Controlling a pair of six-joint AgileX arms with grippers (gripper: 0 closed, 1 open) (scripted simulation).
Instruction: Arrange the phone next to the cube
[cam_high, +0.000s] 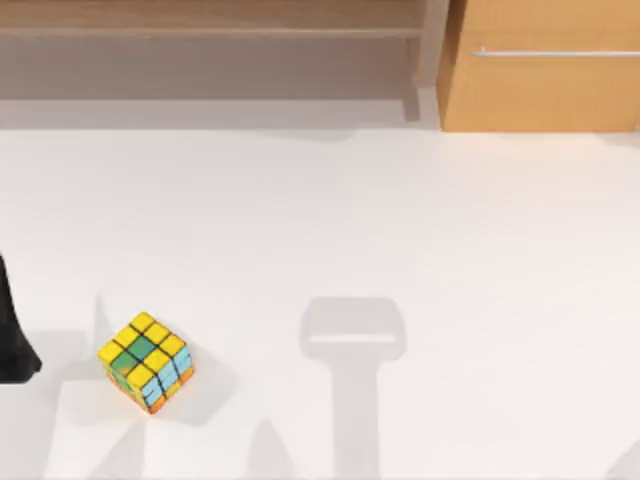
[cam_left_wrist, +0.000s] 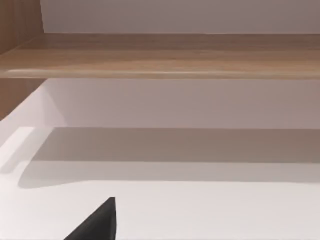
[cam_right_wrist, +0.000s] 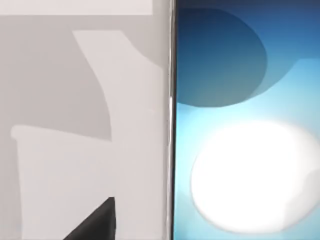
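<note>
Cube (cam_high: 146, 361) sits on white desk (cam_high: 400, 220), near-left w/ nothing beside it. Left arm (cam_high: 14, 335) parked at desk's left edge. Right wrist view: phone (cam_right_wrist: 245, 125) screen close up, over desk. Wood shelf (cam_high: 210, 18) and cabinet (cam_high: 540, 65) stand behind the desk. Can't tell either tool's state.

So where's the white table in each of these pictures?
Top view: the white table fills everything below the wooden shelf; the cube sits on it at lower left.
Left wrist view: the pale surface across the bottom, under the shelf.
Right wrist view: the pale, shadowed area beside the phone.
Shared landmark: the wooden shelf, in the top and left wrist views.
</note>
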